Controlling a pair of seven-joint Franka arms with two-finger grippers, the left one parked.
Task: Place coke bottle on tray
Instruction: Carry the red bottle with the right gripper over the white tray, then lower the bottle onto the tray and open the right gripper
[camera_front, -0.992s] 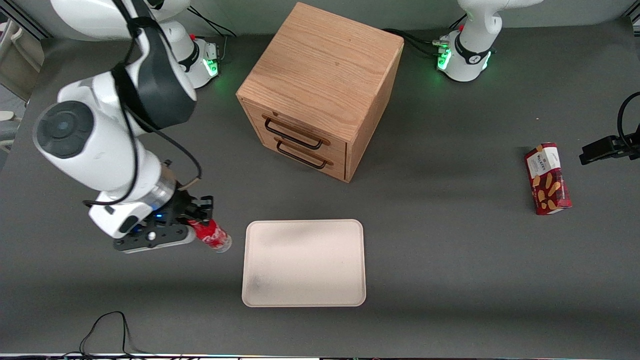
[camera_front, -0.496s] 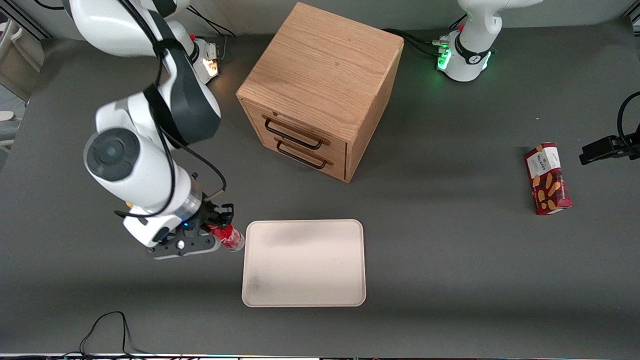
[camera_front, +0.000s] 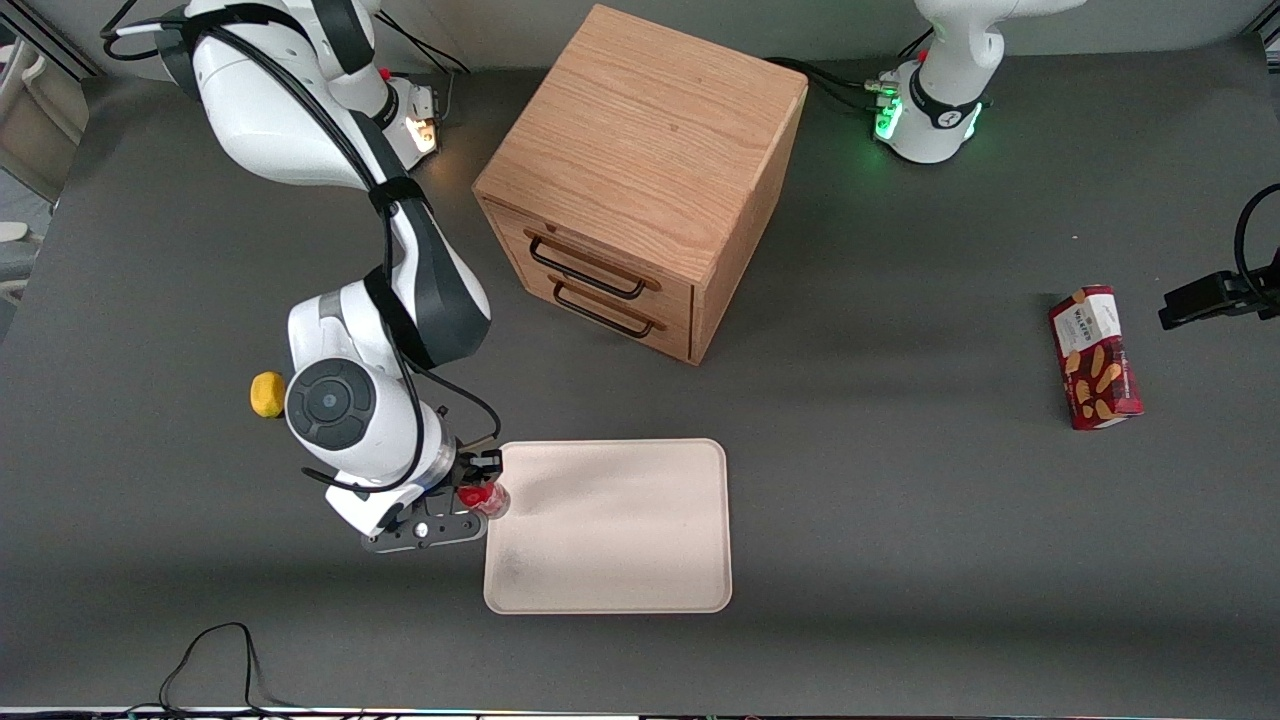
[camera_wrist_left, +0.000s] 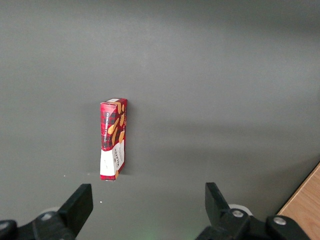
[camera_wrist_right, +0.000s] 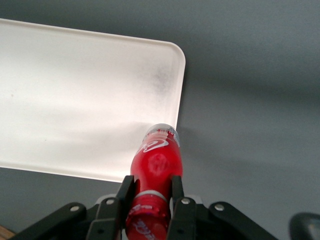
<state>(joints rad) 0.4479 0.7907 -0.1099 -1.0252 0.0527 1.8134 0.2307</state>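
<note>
Coke bottle (camera_front: 487, 497) held over tray (camera_front: 620, 540) edge, lower left of centre in the front view

Gripper (camera_wrist_right: 149, 200) clamped on the bottle near its cap, jaws pinching both sides; clear base hanging above the tray rim nearest the working arm. Wooden drawer cabinet (camera_front: 640, 180) upper centre, red snack box (camera_front: 1095, 357) at right edge, yellow object (camera_front: 266, 394) beside the arm

Robot lab bench, not a home. I work over a plain dark grey matte tabletop (camera_front: 900, 520), my white jointed arm (camera_front: 350, 400) bolted at a round white base (camera_front: 405, 110) with an amber status light; a second base (camera_front: 930, 115) glows green. Black cables (camera_front: 215, 655) trail off the near edge. Props look staged and sparse: a small oak two-drawer cabinet (camera_front: 640, 170), a flat cream-pink tray (camera_front: 620, 530), a red snack box (camera_front: 1095, 357).
</note>
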